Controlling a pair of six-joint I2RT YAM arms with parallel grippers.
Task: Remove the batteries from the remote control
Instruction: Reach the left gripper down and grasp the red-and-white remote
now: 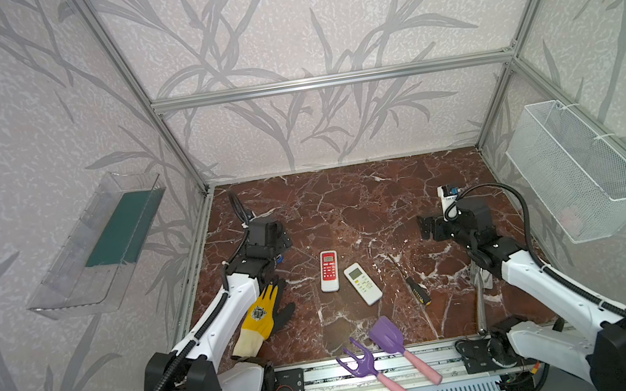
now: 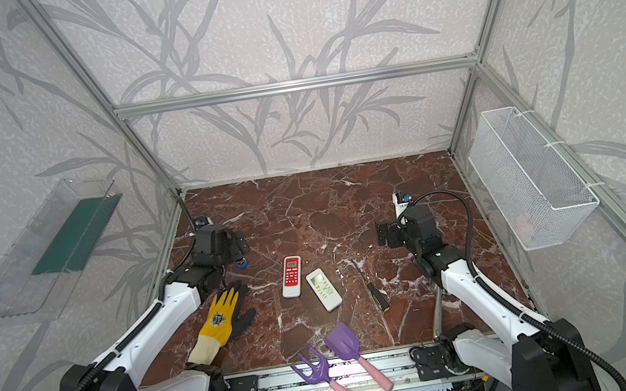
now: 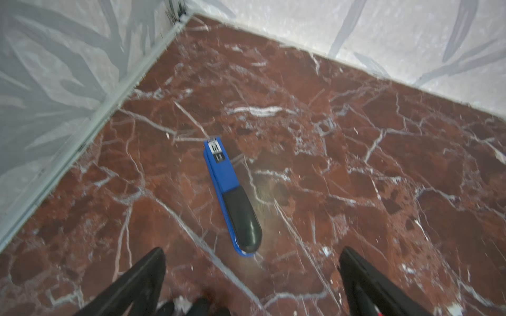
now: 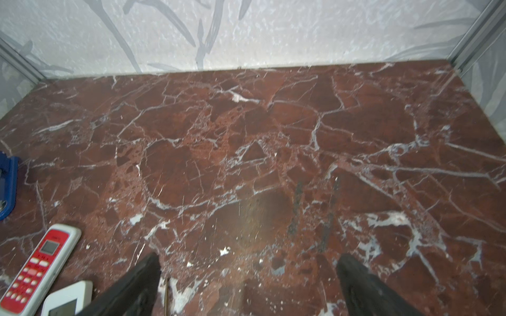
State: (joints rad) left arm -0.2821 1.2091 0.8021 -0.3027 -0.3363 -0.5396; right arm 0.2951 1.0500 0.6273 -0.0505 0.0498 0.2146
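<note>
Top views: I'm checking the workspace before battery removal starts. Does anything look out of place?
Yes. The purple plastic fork and purple plastic shovel with pink handles lie askew across the front metal rail, half off the marble table. The yellow-and-black work glove lies beside the left arm.

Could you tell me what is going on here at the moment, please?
Nothing is being handled yet. The left claw and the right claw are both open and empty, away from the remotes. The red remote and the white remote lie side by side, buttons up, in the middle of the table, with a screwdriver to their right. Unloading has not begun.
</note>
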